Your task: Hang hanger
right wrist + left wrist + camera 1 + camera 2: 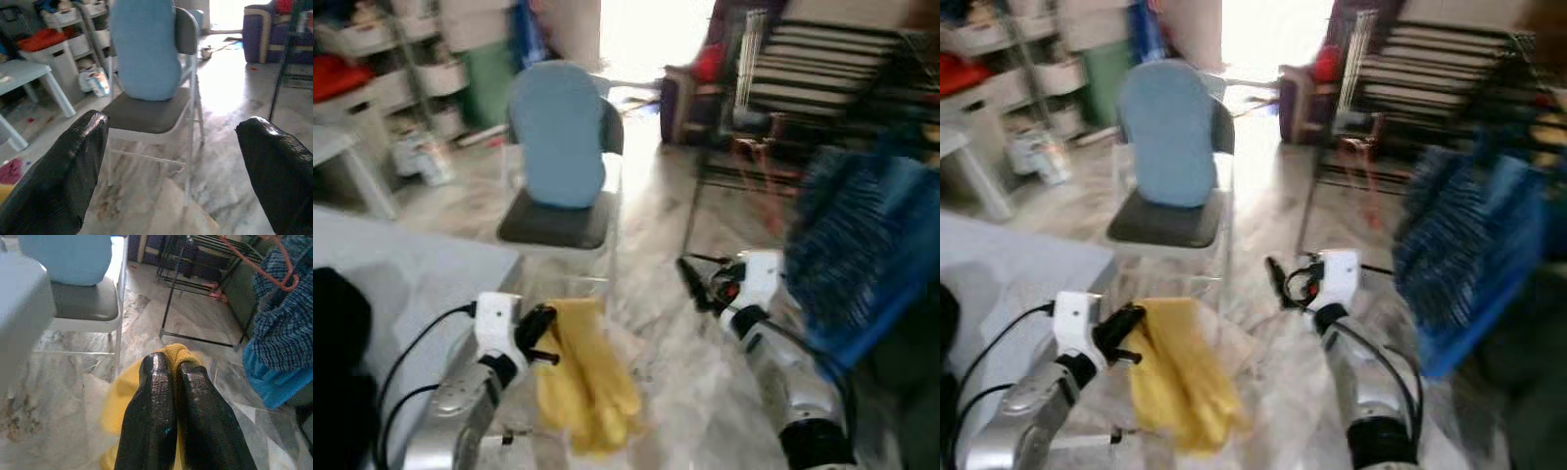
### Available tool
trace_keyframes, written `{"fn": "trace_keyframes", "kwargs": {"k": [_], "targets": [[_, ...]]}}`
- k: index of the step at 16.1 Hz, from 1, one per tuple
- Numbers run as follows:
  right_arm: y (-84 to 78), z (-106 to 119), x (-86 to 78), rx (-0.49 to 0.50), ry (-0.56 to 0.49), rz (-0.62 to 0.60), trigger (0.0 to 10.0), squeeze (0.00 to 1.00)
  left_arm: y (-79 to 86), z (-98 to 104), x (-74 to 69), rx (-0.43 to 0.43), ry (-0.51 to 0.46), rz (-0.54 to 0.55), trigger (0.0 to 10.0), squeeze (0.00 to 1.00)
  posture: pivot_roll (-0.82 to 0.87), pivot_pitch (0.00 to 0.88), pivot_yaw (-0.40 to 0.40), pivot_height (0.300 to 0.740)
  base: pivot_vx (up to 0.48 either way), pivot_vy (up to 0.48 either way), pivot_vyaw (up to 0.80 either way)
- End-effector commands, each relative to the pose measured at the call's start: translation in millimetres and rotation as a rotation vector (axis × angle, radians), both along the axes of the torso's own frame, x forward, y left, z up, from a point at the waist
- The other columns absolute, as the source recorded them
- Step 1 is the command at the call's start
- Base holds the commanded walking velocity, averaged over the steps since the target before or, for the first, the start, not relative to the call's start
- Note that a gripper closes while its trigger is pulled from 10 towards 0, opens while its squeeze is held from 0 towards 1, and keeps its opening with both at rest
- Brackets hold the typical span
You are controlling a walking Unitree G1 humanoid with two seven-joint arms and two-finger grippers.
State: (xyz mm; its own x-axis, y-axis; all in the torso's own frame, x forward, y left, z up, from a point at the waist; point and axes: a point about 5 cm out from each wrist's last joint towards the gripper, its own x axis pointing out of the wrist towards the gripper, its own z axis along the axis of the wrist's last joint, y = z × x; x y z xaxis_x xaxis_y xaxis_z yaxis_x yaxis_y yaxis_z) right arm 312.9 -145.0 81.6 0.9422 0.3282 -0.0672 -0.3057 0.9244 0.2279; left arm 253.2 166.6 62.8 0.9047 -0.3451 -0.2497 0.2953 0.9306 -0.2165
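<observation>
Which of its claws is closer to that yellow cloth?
The left. The left gripper is shut on the yellow cloth, pinching its top edge. The right gripper is open and apart from it, off to the cloth's right.

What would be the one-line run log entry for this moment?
left gripper: shut on yellow cloth | right gripper: open, empty | ahead: chair | rack: to the right, not reached

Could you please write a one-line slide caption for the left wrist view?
Left hand shut on a yellow cloth above marble floor, facing a grey-seated chair and drying rack.
</observation>
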Motion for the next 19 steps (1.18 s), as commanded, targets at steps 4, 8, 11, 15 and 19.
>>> {"fn": "trace_keyframes", "kwargs": {"k": [4, 8, 11, 15, 19], "targets": [[-11.2, 2, 1.2, -0.01, -0.01, -0.038, 10.0, 0.0, -8.7, 4, -1.4, -0.017, -0.043, -0.012, 10.0, 0.0, -0.07, 0.0, 0.001, 0.74, 0.0, 0.0, -0.38], [-13.2, 1, 3.0, -0.031, -0.003, -0.067, 10.0, 0.0, -12.1, 12, 6.7, -0.018, -0.086, -0.024, 10.0, 0.0, -0.05, 0.0, -0.013, 0.74, 0.0, 0.0, 0.0], [-12.2, 1, 4.2, -0.045, 0.0, -0.06, 10.0, 0.0, -12.0, 17, 10.0, -0.002, -0.119, -0.017, 10.0, 0.0, -0.05, 0.0, -0.019, 0.74, 0.0, 0.0, 0.0], [-11.6, 0, 3.3, -0.04, 0.003, -0.049, 10.0, 0.0, -4.1, 13, 6.0, 0.046, -0.12, 0.076, 10.0, 0.0, -0.05, 0.0, -0.025, 0.74, 0.0, 0.0, 0.0], [-6.4, -4, 3.4, -0.054, 0.017, -0.018, 10.0, 0.0, 12.6, 10, 2.7, 0.069, -0.136, 0.203, 10.0, 0.0, -0.02, 0.0, -0.083, 0.74, 0.0, 0.0, 0.0]]}}
